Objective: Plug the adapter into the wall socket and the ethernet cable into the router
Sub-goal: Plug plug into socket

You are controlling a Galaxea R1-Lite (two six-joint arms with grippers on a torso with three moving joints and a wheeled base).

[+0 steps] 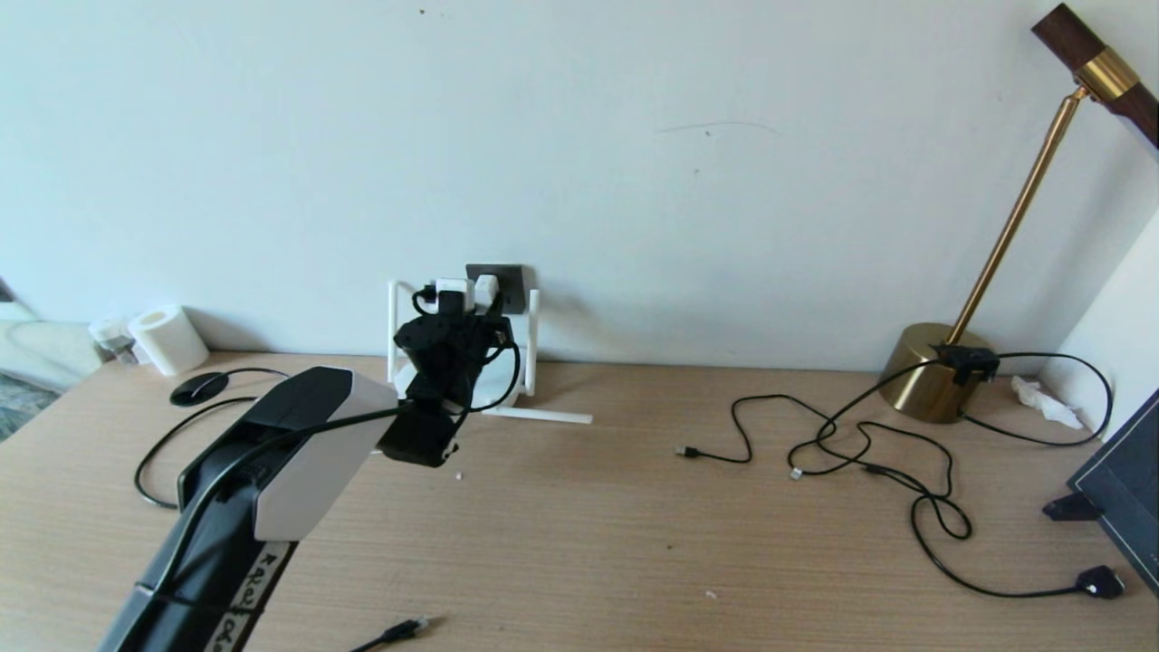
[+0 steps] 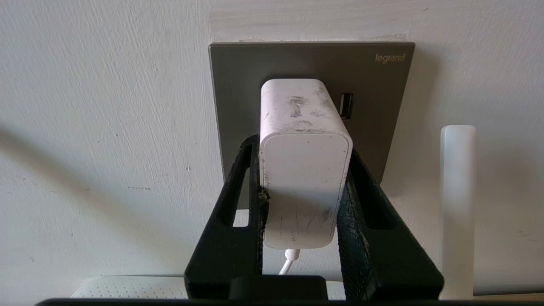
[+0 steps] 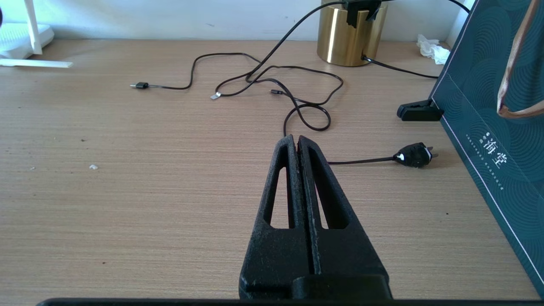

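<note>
The white adapter (image 2: 304, 161) stands out from the dark grey wall socket (image 2: 310, 59), its far end against the plate and its prongs hidden. A thin white cord (image 2: 289, 263) hangs from it. My left gripper (image 2: 302, 146) is shut on the adapter, one black finger on each side; in the head view this gripper (image 1: 471, 308) is at the socket (image 1: 507, 281). The white router (image 1: 493, 389) sits below, partly behind the arm, two antennas (image 2: 457, 204) upright. The ethernet cable (image 1: 398, 631) lies at the table's near edge. My right gripper (image 3: 296, 138) is shut and empty above the table.
A brass lamp base (image 1: 933, 371) stands at the back right with thin black cables (image 1: 860, 444) looping over the table in front of it, one ending in a black plug (image 3: 414, 155). A dark teal bag (image 3: 488, 127) stands at the right edge. A paper roll (image 1: 167, 340) sits back left.
</note>
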